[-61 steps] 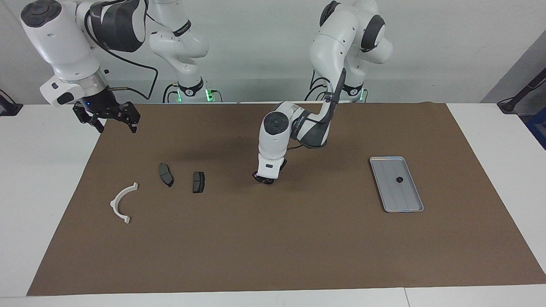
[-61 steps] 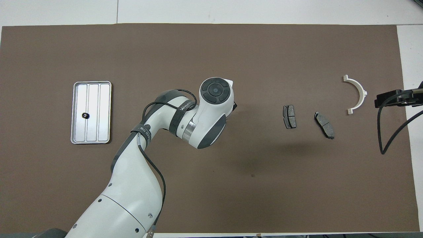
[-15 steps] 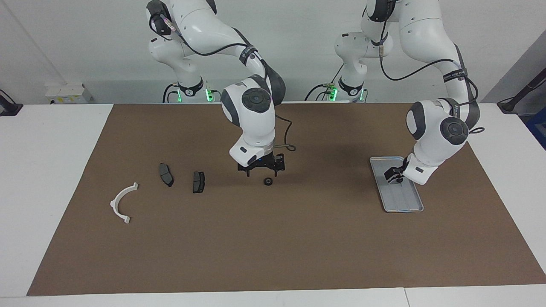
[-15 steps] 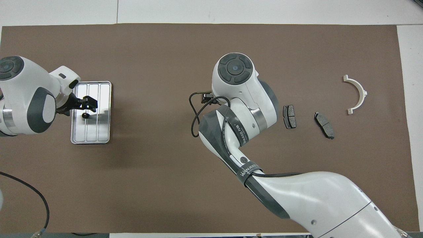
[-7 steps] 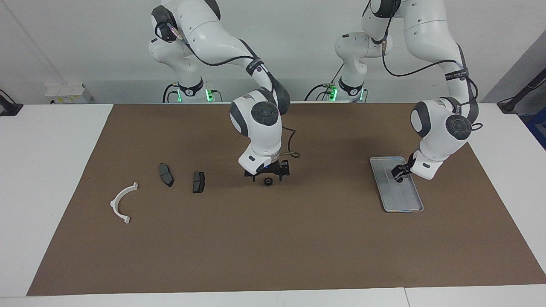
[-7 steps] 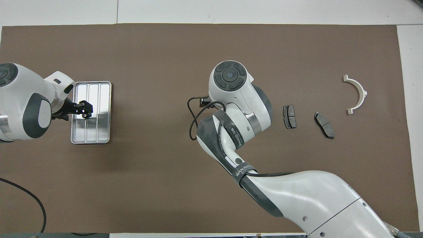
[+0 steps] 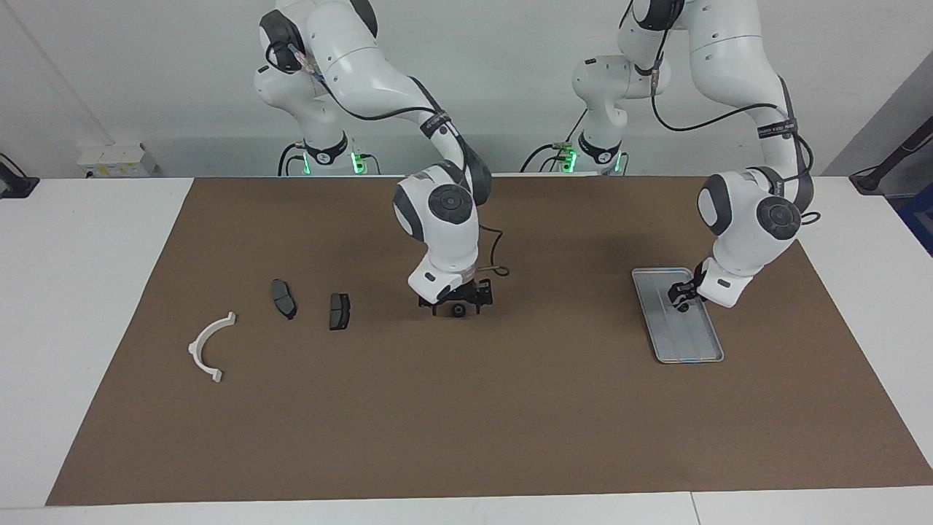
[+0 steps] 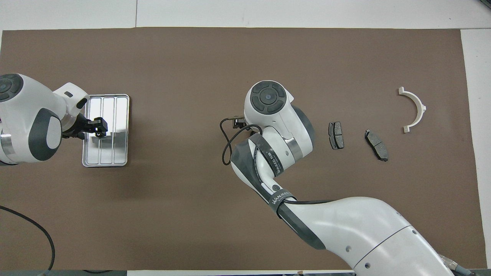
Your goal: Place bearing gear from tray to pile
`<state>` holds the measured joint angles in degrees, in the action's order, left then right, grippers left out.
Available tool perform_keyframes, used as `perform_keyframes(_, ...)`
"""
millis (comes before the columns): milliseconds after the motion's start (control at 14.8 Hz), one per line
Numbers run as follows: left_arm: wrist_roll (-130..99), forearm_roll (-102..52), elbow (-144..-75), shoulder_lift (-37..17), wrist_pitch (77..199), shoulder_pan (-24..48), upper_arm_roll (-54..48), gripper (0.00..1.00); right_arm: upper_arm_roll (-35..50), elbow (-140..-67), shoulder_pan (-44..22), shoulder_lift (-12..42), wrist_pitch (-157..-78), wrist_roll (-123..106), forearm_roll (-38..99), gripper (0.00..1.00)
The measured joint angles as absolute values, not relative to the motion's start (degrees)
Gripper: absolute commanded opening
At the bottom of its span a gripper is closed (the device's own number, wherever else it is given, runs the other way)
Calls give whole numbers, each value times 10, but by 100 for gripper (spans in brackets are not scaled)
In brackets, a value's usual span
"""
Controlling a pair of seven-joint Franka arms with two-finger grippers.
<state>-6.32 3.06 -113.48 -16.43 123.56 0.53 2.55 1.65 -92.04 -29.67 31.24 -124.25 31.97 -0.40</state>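
Since a second ago the left gripper (image 7: 683,297) dropped onto the flat silver-grey metal tray (image 7: 692,350), jaws widening around the small black bearing gear (image 7: 684,306); the right gripper (image 7: 457,302), wide, lowered around a second black gear (image 7: 458,311) mid-mat; bare mat from there to the 9 o'clock pile (image 7: 280,299).

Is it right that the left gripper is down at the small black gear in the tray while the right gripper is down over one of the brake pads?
Not quite. In the facing view the right gripper is down over a second small black gear on the brown mat, not a brake pad. The left gripper part is right.

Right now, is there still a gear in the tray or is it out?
In. A small dark gear lies on the tray, under the left end effector, not lifted. A second gear lies on the mat under the right end effector.
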Motion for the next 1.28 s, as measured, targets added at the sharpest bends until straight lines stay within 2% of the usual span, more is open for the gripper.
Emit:
perform_keyframes(270,-63,31,-1147,-164,1254,5,25,65,17,-926,-310,313,-1244,330,-4,96)
perform_keyframes(404,-63,31,-1150,-164,1260,5,25,61,17,-930,-314,313,-1246,333,-4,96)
perform_keyframes(809,-63,30,-1160,-164,1275,5,24,61,16,-951,-314,313,-1273,333,-4,96)
perform_keyframes(943,-64,30,-1160,-164,1275,5,24,58,15,-953,-313,313,-1273,333,-4,92)
perform_keyframes(1078,-64,30,-1161,-164,1275,5,24,57,15,-953,-313,313,-1273,333,-4,79)
perform_keyframes(1280,-64,30,-1161,-164,1277,5,24,56,15,-955,-312,313,-1273,333,-4,49)
